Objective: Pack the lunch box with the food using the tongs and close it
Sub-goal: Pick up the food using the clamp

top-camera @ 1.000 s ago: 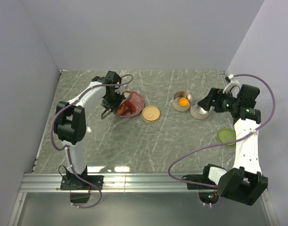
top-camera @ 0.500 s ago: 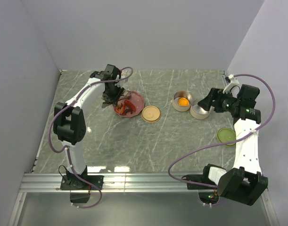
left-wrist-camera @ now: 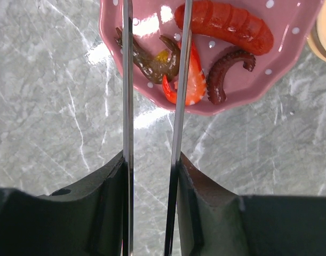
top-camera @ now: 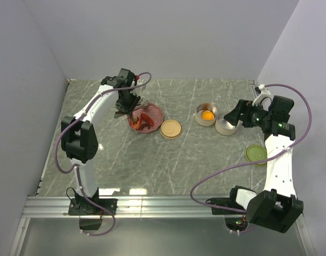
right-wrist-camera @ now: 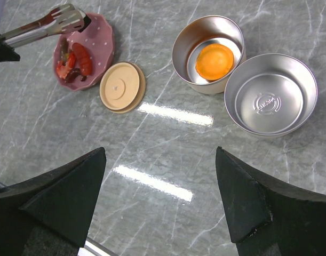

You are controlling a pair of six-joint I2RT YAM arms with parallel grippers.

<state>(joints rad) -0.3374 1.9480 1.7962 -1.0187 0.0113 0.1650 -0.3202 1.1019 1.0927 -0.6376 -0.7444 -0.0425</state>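
My left gripper is shut on the tongs, one thin metal arm against each finger and a gap between the arms. The tong tips reach over the pink dotted plate, straddling a dark brown piece next to a red-orange shrimp. A red sausage and a dark curled tentacle lie beside them. The round orange food sits in one metal tin of the lunch box; the other tin holds nothing. My right gripper hovers open near the tins.
A beige round lid lies between the plate and the tins. A green lid lies at the right, near the right arm. Grey walls close in the marble table on three sides.
My left gripper has drawn back toward the far wall and squeezed the tongs narrower, their tips now over the plate's food. The right arm has not moved.
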